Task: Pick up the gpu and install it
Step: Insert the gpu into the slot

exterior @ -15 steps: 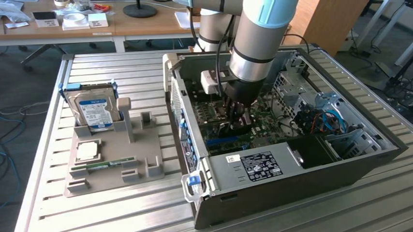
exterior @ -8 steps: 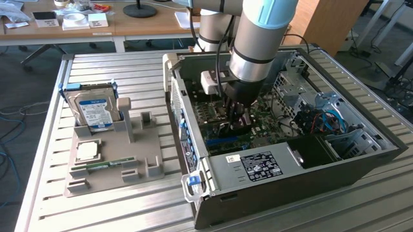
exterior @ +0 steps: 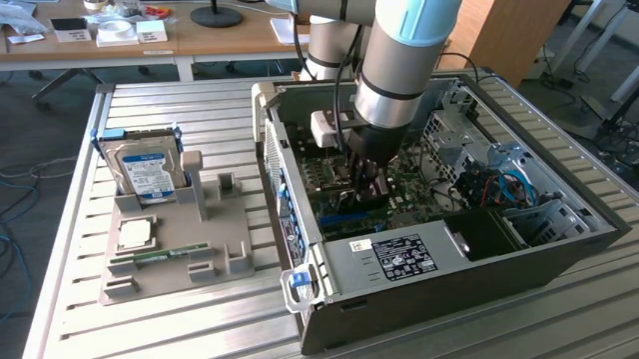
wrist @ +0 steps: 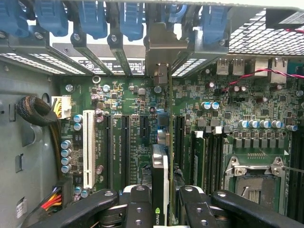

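The gpu (wrist: pixel 160 178) shows edge-on in the wrist view, a thin card with a black cooler and a green logo, standing upright over the motherboard's black slots (wrist: pixel 124 147). Its metal bracket (wrist: pixel 164 52) reaches the case's rear slot openings. My gripper (wrist: pixel 164 211) is shut on the gpu, one black finger (wrist: pixel 137 206) on each side of the card. In the exterior view my gripper (exterior: pixel 366 187) is deep inside the open computer case (exterior: pixel 399 258), with the dark gpu (exterior: pixel 360 200) low over the motherboard.
A grey holder (exterior: pixel 179 262) on the exterior view's left carries a silver hard drive with a blue label (exterior: pixel 148 170), a CPU (exterior: pixel 135 233) and a green RAM stick (exterior: pixel 164 254). Inside the case are a white slot (wrist: pixel 88 147), an open CPU socket (wrist: pixel 256 175) and blue slot latches (wrist: pixel 92 19).
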Robot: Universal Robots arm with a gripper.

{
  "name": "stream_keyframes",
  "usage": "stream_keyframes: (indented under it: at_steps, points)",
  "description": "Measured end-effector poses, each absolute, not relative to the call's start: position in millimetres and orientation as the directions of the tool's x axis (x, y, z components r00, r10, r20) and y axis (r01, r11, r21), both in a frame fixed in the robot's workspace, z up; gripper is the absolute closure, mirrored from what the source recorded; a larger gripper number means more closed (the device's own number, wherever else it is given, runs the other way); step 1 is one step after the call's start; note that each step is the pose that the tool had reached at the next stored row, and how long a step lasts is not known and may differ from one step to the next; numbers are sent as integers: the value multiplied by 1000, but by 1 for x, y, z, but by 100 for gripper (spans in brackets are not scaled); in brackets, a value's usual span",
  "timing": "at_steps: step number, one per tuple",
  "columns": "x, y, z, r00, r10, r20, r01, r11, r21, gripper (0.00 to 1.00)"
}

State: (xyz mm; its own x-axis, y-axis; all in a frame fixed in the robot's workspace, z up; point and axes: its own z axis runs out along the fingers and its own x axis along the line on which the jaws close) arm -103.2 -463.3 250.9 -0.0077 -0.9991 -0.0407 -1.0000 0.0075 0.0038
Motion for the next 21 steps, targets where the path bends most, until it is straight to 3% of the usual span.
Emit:
stream_keyframes:
  at_steps: [21]
  points:
    - [-104,-464,247,-11,-999,-40,-1000,11,4,73]
